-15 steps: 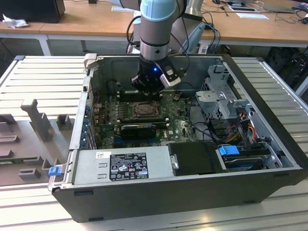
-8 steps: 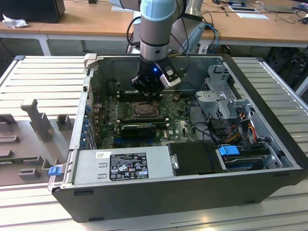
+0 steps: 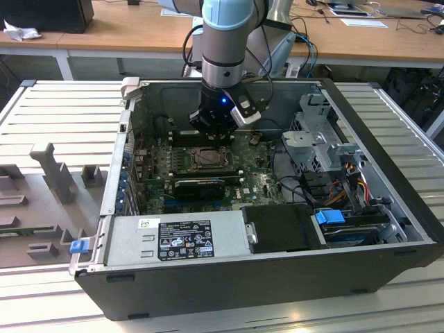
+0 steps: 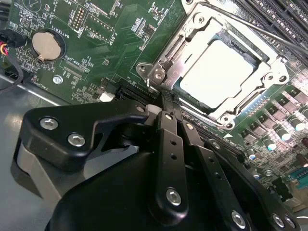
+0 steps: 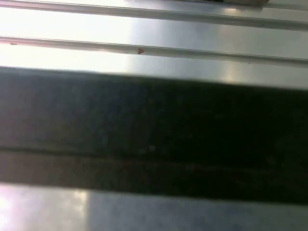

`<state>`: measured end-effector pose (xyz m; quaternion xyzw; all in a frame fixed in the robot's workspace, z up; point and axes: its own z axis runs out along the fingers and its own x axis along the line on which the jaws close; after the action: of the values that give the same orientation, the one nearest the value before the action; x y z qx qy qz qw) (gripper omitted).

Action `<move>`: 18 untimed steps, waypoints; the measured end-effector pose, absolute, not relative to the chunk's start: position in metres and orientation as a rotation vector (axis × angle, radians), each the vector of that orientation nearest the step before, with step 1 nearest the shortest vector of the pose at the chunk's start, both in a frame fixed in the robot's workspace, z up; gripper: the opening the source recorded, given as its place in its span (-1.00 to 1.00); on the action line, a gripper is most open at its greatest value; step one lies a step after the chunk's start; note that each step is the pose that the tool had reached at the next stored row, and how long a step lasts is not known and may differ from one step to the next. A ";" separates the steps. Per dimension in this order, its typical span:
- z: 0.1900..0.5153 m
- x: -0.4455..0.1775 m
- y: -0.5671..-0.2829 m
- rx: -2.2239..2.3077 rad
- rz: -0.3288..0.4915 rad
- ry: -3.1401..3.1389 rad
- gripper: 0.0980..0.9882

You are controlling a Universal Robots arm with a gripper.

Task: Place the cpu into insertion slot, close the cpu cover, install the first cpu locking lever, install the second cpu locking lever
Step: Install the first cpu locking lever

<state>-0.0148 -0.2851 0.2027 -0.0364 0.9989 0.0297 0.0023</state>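
Second wrist view: the cpu (image 4: 216,67) sits in the insertion slot (image 4: 260,98) at 1 o'clock, under the closed cpu cover (image 4: 195,36). The gripper (image 4: 168,108), fingers together and holding nothing, rests at a locking lever (image 4: 269,31); lever installation appears unfinished.

One cpu (image 4: 216,67) under one cpu cover (image 4: 202,29), one coin battery (image 4: 47,46), one computer case (image 3: 388,139), one power supply (image 3: 173,239).

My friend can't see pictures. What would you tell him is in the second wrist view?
A black gripper with its fingers together reaches toward the edge of a computer chip socket. The pale cpu sits in the insertion slot with the silvery cpu cover closed around it, on a green circuit board.
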 end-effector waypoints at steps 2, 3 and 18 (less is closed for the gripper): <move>0.202 -0.015 -0.285 -0.114 0.091 3.134 -0.98; 0.202 -0.015 -0.285 -0.114 0.096 3.134 -0.98; 0.220 -0.015 -0.288 -0.114 0.100 3.133 -0.98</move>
<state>-0.0148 -0.2877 0.2204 -0.0363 0.9988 0.0320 0.0023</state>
